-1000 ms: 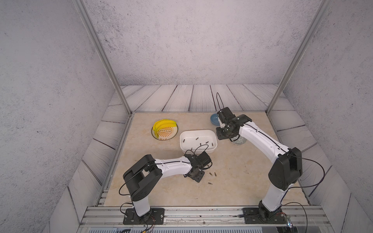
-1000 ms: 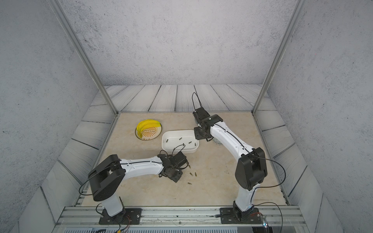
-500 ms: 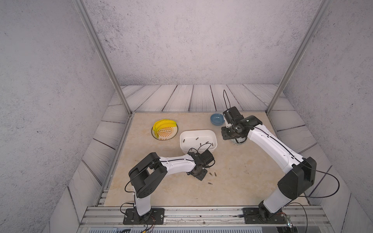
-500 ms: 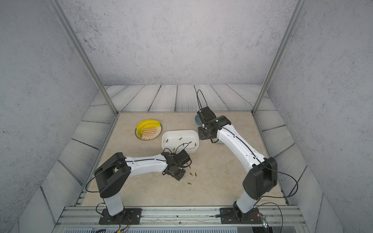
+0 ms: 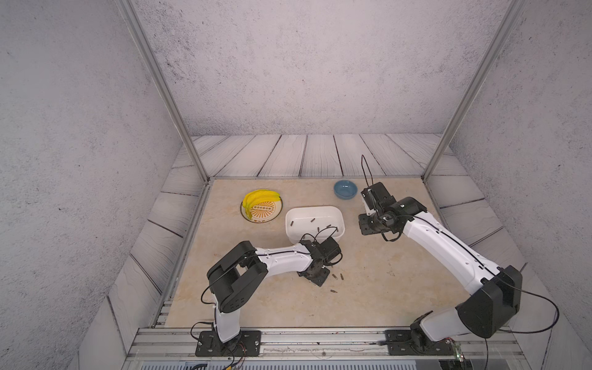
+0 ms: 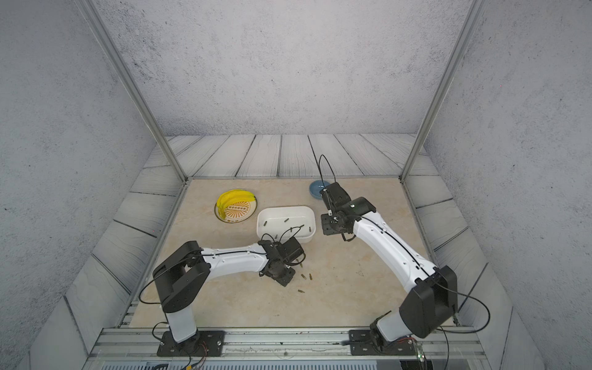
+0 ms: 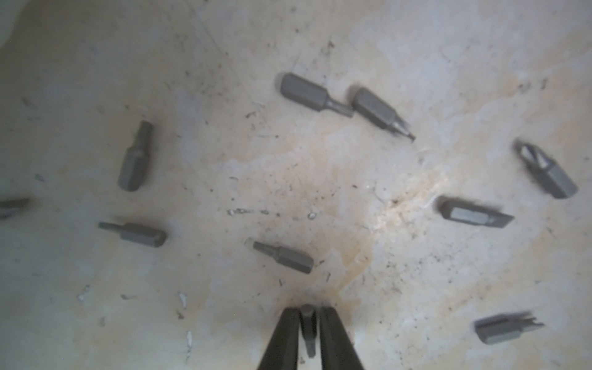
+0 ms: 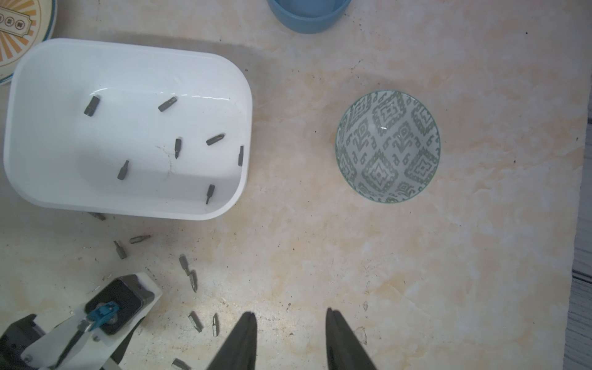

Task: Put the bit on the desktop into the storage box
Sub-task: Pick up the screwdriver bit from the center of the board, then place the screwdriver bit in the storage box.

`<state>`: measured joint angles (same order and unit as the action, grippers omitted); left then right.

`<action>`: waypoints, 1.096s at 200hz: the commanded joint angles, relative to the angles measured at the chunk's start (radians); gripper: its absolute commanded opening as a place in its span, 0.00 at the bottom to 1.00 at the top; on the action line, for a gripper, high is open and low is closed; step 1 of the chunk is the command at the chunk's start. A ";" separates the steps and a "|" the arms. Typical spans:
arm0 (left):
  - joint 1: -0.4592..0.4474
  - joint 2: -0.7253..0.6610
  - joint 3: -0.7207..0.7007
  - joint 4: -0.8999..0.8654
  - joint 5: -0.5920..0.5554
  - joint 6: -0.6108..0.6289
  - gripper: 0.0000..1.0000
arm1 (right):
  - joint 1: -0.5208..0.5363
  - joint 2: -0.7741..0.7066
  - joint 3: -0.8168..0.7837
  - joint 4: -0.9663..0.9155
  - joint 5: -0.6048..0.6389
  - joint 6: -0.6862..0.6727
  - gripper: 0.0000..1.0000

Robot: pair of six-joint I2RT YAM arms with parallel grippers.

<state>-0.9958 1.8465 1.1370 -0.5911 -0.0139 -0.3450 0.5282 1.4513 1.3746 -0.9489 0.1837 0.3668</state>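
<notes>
Left wrist view: my left tool [image 7: 308, 311] is closed on a bit [image 7: 309, 334], with a finger pressed to each side. I cannot tell whether the bit is touching the surface [image 7: 243, 160] or just off it. Nine or so loose bits [image 7: 285, 258] lie scattered ahead, mostly apart. The surface is beige and marbled, scuffed and flecked with dark grit.

Right wrist view: my right tool [image 8: 290, 315] stands open over bare surface, holding nothing. Seven stored bits [image 8: 167, 104] lie in the storage box [image 8: 128, 48]. More loose bits lie outside it, between its near wall and the left arm [image 8: 112, 307]. An empty patterned bowl [image 8: 387, 145] and a blue bowl [image 8: 309, 16] stand apart from the box.

In both top views the left tool sits low at frame centre, just below the storage box. I judge the pick to be the step in hand. The next move calls for a straight lift clear of the box wall, a short carry up-frame and a release over the box floor. Grey speckled walls [image 5: 304, 80], metal posts [image 5: 160, 80] and grey plank panels [image 5: 288, 157] enclose the surface. A plate [image 5: 266, 221] of bananas [image 5: 256, 198] sits left of the box.
</notes>
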 commanded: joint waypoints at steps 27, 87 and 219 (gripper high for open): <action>-0.005 0.069 -0.049 -0.010 0.049 -0.011 0.00 | 0.000 -0.058 -0.094 0.011 0.016 0.039 0.40; -0.003 0.000 -0.036 -0.024 0.021 -0.005 0.00 | 0.002 -0.152 -0.301 0.128 -0.067 0.077 0.40; 0.212 -0.034 0.315 -0.224 0.033 0.206 0.00 | 0.009 -0.092 -0.472 0.303 -0.148 0.078 0.40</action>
<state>-0.8536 1.8233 1.3613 -0.7601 0.0067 -0.2249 0.5293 1.3354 0.9371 -0.6895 0.0769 0.4362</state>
